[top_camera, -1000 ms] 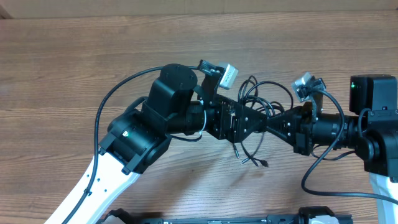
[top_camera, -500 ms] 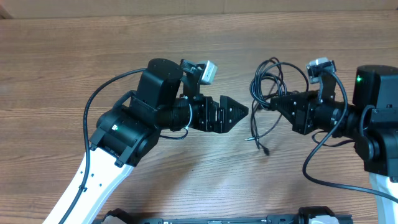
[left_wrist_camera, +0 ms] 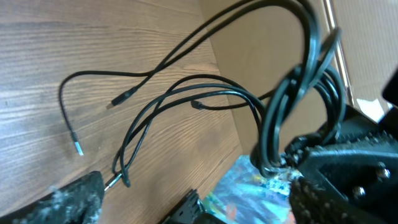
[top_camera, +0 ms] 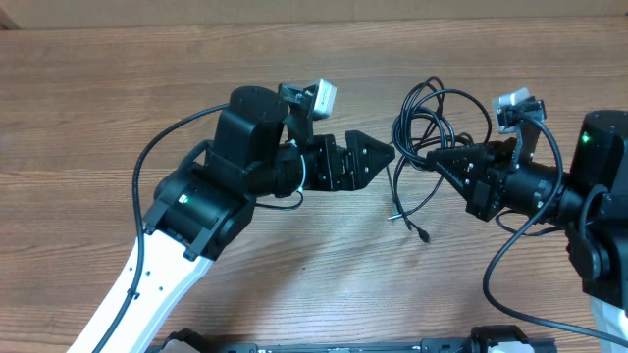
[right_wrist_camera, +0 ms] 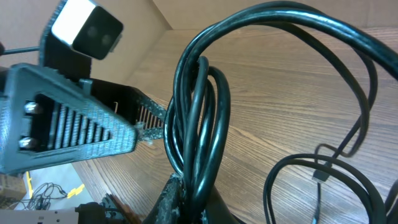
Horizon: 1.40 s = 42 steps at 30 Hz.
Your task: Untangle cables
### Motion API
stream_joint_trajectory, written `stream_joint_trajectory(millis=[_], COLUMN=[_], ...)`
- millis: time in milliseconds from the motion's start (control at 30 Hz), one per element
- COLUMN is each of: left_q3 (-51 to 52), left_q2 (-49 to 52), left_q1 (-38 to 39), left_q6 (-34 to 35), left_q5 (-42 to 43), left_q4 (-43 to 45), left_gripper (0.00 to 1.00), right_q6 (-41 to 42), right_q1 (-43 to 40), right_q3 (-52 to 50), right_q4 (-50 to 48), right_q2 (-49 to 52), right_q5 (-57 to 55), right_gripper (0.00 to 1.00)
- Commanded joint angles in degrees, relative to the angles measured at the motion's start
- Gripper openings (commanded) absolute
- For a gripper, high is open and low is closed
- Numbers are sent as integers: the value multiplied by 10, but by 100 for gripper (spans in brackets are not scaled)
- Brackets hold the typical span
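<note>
Left pincer (top_camera: pixel 383 159) seemingly agape

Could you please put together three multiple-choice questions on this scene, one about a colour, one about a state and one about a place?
1. What colour are the cables?
A. white
B. black
C. red

2. How does the left gripper stand?
A. open, with nothing in it
B. shut on a cable
C. out of view

3. Where is the bunch of cables gripped?
A. between the left gripper's fingers
B. nowhere, it lies loose
C. at the tip of the right gripper

Answers:
1 B, since every cord looks black in all three views.
2 A, since the left wrist view shows its fingers wide apart with the cables well ahead of them.
3 C, since the right wrist view shows the bunched loops running down into its closed fingers.
</note>
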<state>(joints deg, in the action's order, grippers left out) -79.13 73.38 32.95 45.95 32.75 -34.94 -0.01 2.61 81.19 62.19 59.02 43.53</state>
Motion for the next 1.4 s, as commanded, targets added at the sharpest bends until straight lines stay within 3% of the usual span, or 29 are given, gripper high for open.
stream_joint_trajectory(millis=[0,633,767,1033,1067,1100,1133,1167,1233,1367], left_q3=[-9,-9,-9,-9,-9,-9,-9,-9,-9,-9], left_q2=[15,35,41,52,52,52,52,51,30,-24], left_q1=[1,9,9,9,9,9,9,8,7,8], left_q6=[25,34,33,27,27,19,-24,-61,-217,-348], left_q5=[2,-5,-34,-33,-33,-31,-16,1,42,26], left_q4=[14,47,45,37,37,37,40,43,50,50], left_gripper=[89,85,61,52,49,38,27,25,35,47], right_q6=[-5,-19,-20,-35,-35,-35,-34,-34,-35,-45], right_q1=[-1,-1,-1,-1,-1,-1,-1,-1,-1,-1], right_q3=[3,3,3,3,2,2,3,3,3,2], right_q4=[-7,-6,-6,-8,-8,-8,-3,6,51,79], right_q2=[-9,-9,-12,-26,-26,-26,-26,-26,-26,-26], right_q5=[12,42,42,57,56,55,43,22,-47,-69], right_gripper=[4,4,4,4,4,4,4,4,4,4])
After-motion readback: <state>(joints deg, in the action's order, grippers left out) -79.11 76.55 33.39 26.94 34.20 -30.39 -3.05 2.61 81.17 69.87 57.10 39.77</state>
